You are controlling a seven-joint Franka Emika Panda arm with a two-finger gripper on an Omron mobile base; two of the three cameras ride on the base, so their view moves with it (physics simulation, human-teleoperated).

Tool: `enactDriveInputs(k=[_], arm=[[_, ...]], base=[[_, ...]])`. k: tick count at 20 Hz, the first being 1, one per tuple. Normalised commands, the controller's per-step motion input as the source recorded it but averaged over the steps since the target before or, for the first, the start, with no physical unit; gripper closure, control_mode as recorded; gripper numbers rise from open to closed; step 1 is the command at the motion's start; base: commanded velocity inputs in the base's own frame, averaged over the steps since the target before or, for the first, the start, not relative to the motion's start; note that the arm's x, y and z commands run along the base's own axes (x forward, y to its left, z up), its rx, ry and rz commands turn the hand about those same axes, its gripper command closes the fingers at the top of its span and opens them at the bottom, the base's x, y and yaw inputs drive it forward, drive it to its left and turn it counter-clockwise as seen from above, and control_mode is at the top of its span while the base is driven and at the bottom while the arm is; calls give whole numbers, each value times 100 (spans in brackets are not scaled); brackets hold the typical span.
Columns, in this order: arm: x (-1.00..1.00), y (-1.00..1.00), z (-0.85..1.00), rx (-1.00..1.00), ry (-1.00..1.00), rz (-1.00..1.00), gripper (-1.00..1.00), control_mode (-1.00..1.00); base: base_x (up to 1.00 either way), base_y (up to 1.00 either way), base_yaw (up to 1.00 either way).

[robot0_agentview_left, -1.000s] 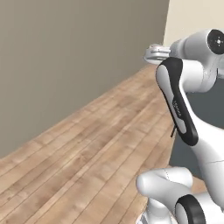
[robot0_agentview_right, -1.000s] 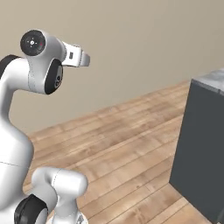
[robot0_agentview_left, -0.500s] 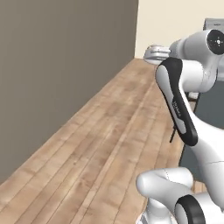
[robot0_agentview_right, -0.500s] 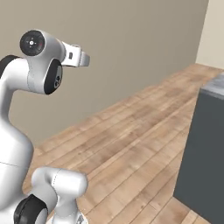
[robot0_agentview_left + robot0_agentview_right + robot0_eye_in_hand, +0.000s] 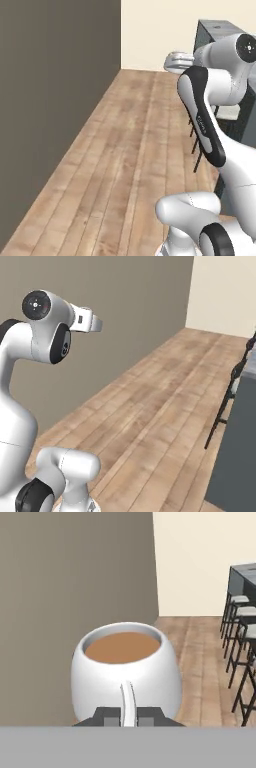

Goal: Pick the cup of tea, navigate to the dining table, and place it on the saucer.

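Note:
The cup of tea [image 5: 125, 672] is a white teacup with brown tea inside, close up in the hand view. Its thin white handle points toward the camera and sits between the two dark fingertips. My gripper [image 5: 128, 714] is shut on that handle and carries the cup high above the wooden floor. The dining table [image 5: 243, 574] shows as a dark slate-grey body with a lighter top, far off at the right; it also stands at the right in the left base view [image 5: 220, 35] and the right base view [image 5: 240, 451]. The saucer is out of view.
Black-legged stools [image 5: 239, 632] line the table's near side, also seen as stools [image 5: 227, 401] and stool legs [image 5: 198, 147]. A grey-brown wall [image 5: 55, 100] runs along the left, ending at a cream wall [image 5: 200, 557]. Wooden floor [image 5: 135, 160] lies between wall and table.
The whole picture has shifted as the base turns: the grey-brown wall's end and the cream wall have come into view, and the table sits differently. Arm pose and grip are unchanged.

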Motion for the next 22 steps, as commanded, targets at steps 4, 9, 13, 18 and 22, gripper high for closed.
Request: enactDriveInputs(k=[4, 9, 13, 18, 22], arm=[[0, 0, 0, 0, 0, 0, 100, 100], [0, 0, 0, 0, 0, 0, 100, 100], [0, 0, 0, 0, 0, 0, 100, 100], [0, 0, 0, 0, 0, 0, 100, 100], [0, 0, 0, 0, 0, 0, 100, 100]], base=[[100, 55, -41], [100, 52, -42], [100, 49, -41], [100, 50, -41], [100, 56, -40]])
